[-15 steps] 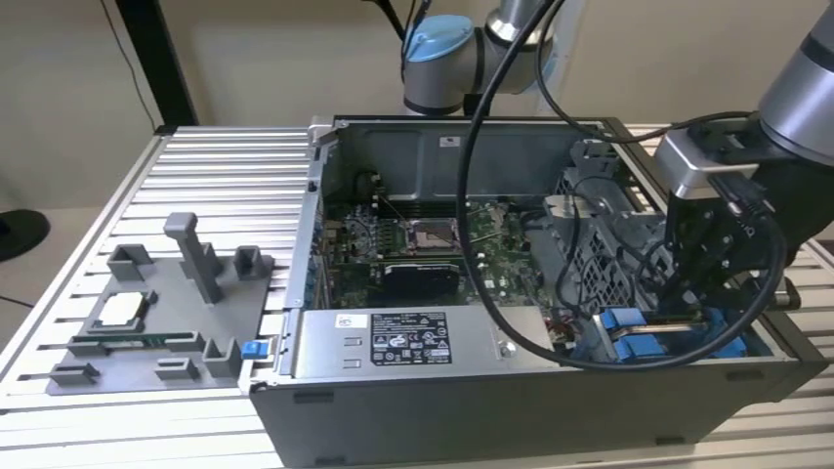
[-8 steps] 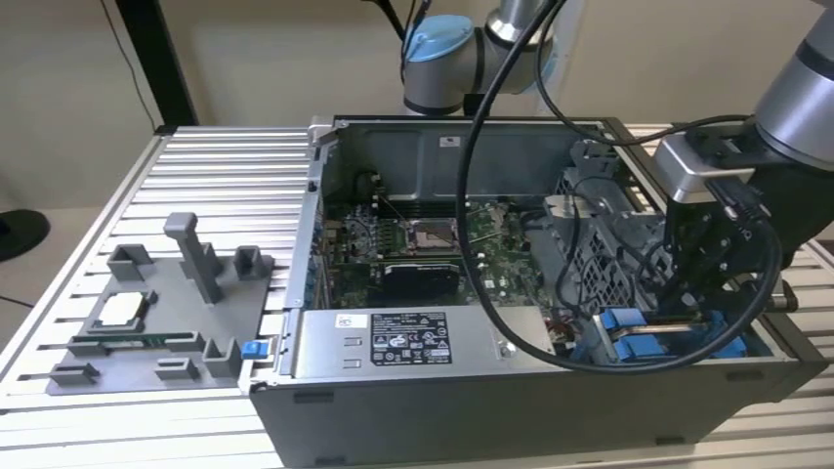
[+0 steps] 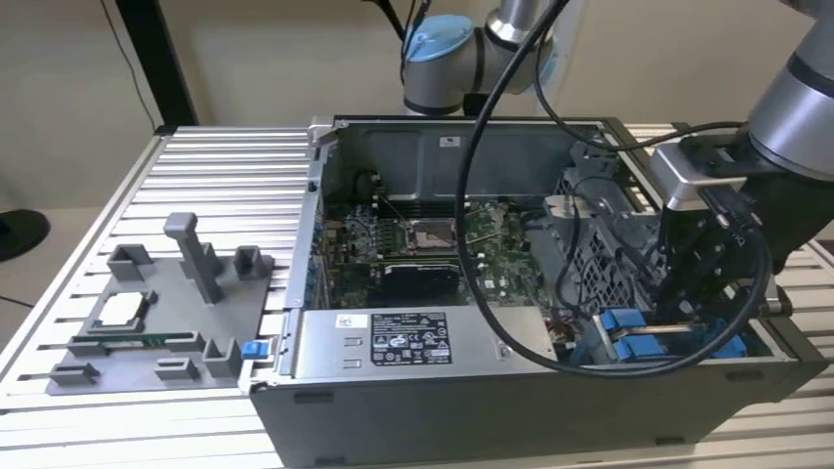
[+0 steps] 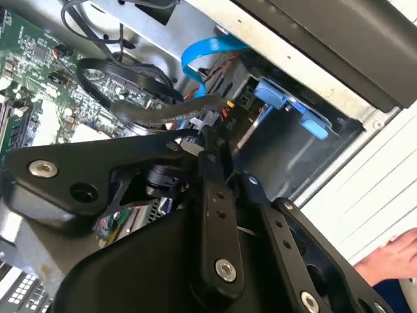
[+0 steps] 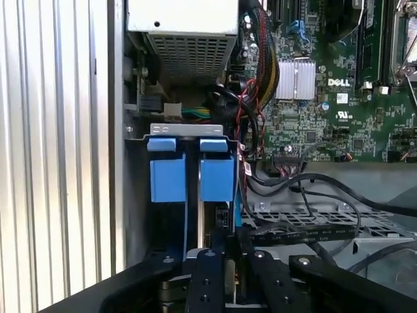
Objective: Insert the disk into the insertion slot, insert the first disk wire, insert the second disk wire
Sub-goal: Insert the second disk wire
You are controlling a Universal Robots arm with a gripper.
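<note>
My gripper (image 3: 688,311) reaches down into the insertion slot (image 3: 651,342) at the front corner of the open computer case, on the exterior view's right. In the first wrist view its fingers (image 5: 210,274) stand close together on a small black connector (image 5: 223,218) of a disk wire, right behind the blue carrier tabs (image 5: 217,179). The disk sits edge-on in the blue-railed slot (image 5: 168,179), mostly hidden. The second wrist view shows the fingertips (image 4: 210,145) meeting beside a flat black wire (image 4: 163,112), with the slot's blue tabs (image 4: 287,104) beyond.
The grey power-supply box (image 3: 391,342) lies along the case's front. The motherboard (image 3: 417,239) fills the case floor. A light blue ribbon cable (image 4: 208,52) loops near the bay. A grey fixture (image 3: 156,313) stands on the slatted table. A person's hand (image 4: 394,257) rests outside the case.
</note>
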